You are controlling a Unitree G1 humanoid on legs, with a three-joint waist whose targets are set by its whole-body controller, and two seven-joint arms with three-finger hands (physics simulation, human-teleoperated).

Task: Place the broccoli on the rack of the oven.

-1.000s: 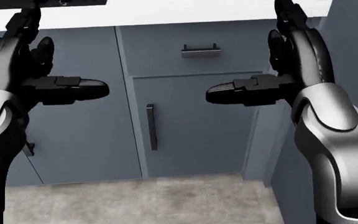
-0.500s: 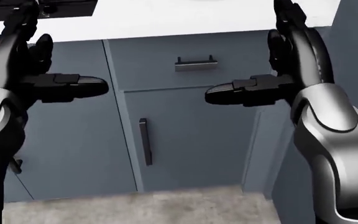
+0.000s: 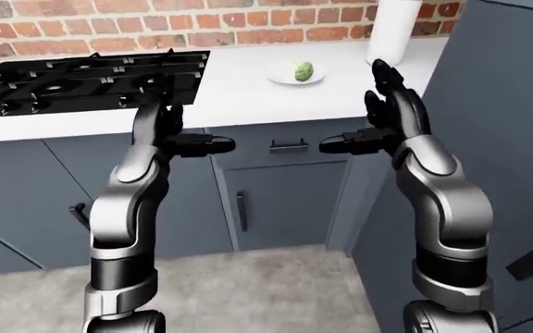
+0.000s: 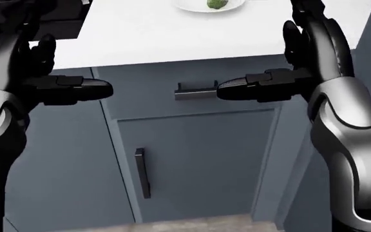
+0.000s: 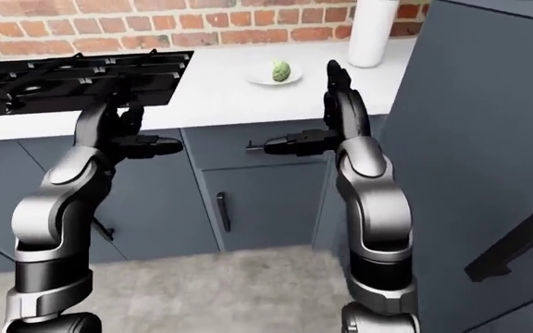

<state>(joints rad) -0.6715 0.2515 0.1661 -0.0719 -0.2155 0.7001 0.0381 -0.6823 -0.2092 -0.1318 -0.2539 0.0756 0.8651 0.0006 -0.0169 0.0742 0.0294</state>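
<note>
A green broccoli point(image 3: 303, 70) lies on a small white plate point(image 3: 282, 76) on the white counter point(image 3: 248, 97), near the brick wall; it also shows at the top of the head view as broccoli point(image 4: 217, 4). Both hands are raised before the counter's edge, below the plate. My left hand point(image 3: 169, 132) is open, fingers up and thumb pointing right. My right hand point(image 3: 378, 121) is open too, thumb pointing left, empty. No oven rack shows in any view.
A black gas hob point(image 3: 81, 80) is set in the counter at the left. A white cylinder point(image 3: 393, 31) stands right of the plate. Grey cabinets with a drawer handle point(image 4: 195, 92) and a door handle point(image 4: 142, 171) fill the lower part. A tall grey panel point(image 5: 470, 139) rises at right.
I have moved forward: the cabinets slid down in the head view and the counter with the plate came in at the top. Both hands hold the same open pose.
</note>
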